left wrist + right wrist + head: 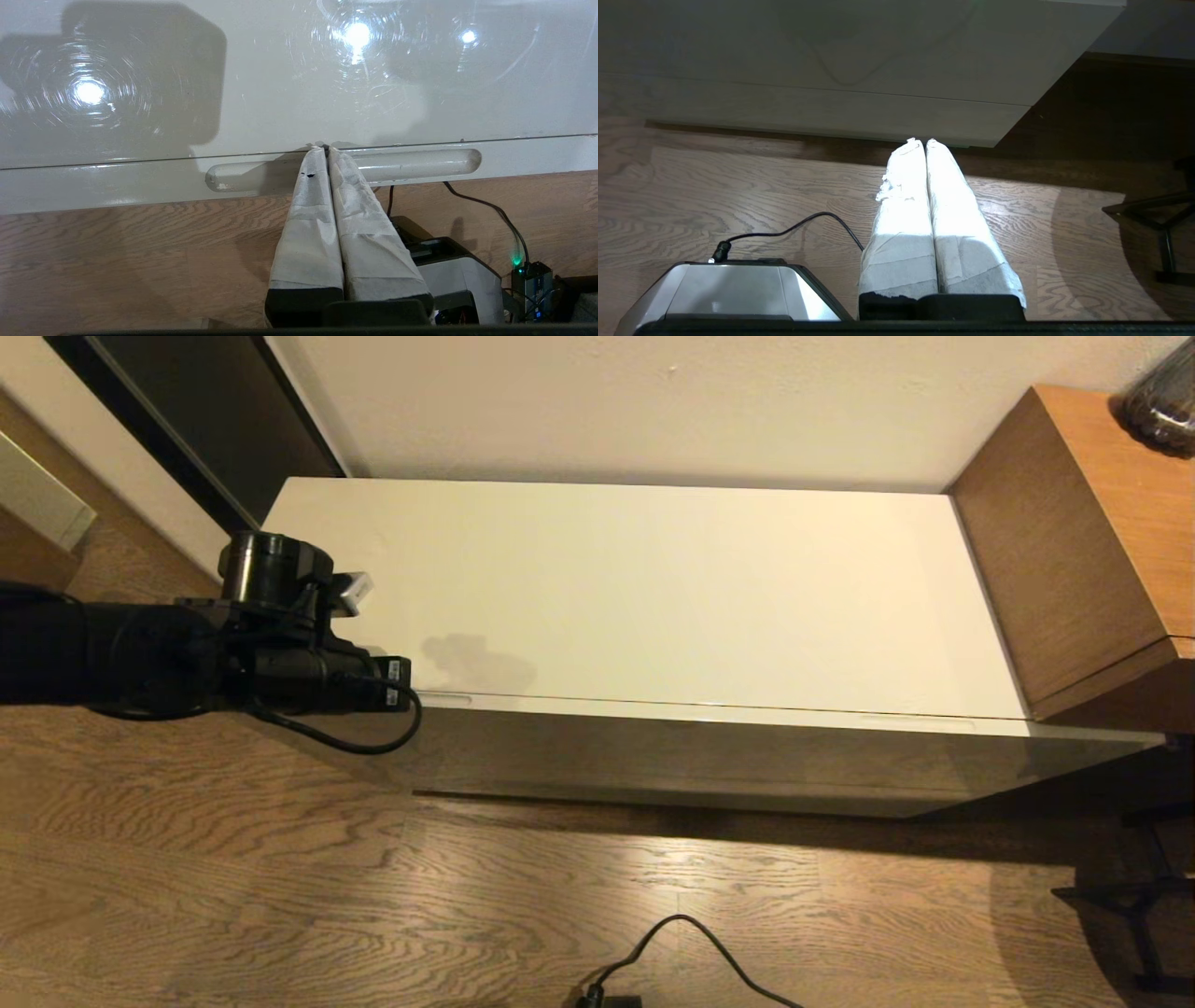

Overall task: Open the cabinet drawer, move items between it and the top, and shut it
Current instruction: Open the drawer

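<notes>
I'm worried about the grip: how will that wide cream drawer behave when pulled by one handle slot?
The cabinet drawer looks glossy, so probably slippery. It spans the whole cabinet, so likely heavy, and may skew: the left gripper, jaws together, is at the slot near one end.

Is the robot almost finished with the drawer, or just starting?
Just starting. Nothing looks done: the cabinet drawer is shut and the top holds no items. In hand: the left tool, fingers together, has its tips at the drawer's left handle slot. The right tool is shut, away over the floor. Left: opening, moving the items, closing.
</notes>
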Robot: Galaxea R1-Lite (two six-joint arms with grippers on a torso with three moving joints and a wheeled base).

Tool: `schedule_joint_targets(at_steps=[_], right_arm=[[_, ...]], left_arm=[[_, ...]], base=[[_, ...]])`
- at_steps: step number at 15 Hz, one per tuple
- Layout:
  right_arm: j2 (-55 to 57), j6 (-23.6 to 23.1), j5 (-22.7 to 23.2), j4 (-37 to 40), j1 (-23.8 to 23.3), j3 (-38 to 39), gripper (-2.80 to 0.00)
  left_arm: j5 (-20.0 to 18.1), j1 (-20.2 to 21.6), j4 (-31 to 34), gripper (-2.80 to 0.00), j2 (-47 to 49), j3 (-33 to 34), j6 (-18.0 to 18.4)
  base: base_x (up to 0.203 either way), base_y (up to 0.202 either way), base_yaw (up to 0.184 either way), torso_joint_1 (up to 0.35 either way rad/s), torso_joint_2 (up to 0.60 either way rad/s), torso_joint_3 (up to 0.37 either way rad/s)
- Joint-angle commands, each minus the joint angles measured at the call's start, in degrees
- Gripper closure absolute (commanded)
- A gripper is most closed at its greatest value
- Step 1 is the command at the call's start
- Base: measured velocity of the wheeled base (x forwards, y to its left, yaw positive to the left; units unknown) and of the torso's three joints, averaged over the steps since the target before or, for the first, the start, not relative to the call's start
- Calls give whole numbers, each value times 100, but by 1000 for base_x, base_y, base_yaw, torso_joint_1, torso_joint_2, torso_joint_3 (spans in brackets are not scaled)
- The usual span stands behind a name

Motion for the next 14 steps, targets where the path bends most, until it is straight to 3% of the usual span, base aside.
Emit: schedule_joint_targets(at_steps=[1, 4, 12, 14], right_arm=[[9, -7, 10, 5, 2, 9, 0], [0, -25, 10, 6, 2, 9, 0], [9, -7, 2, -3, 2, 9, 0], [9, -7, 2, -3, 2, 9, 0]], left_arm=[[-6, -5, 16, 0, 32, 41, -5], [-8, -10, 85, 0, -25, 182, 14], [-70, -31, 140, 0, -449, 1525, -25], [-208, -31, 195, 0, -824, 2190, -42]], base=[[0, 0, 0, 0, 0, 0], [0, 0, 0, 0, 0, 0], [0, 0, 0, 0, 0, 0], [0, 0, 0, 0, 0, 0]])
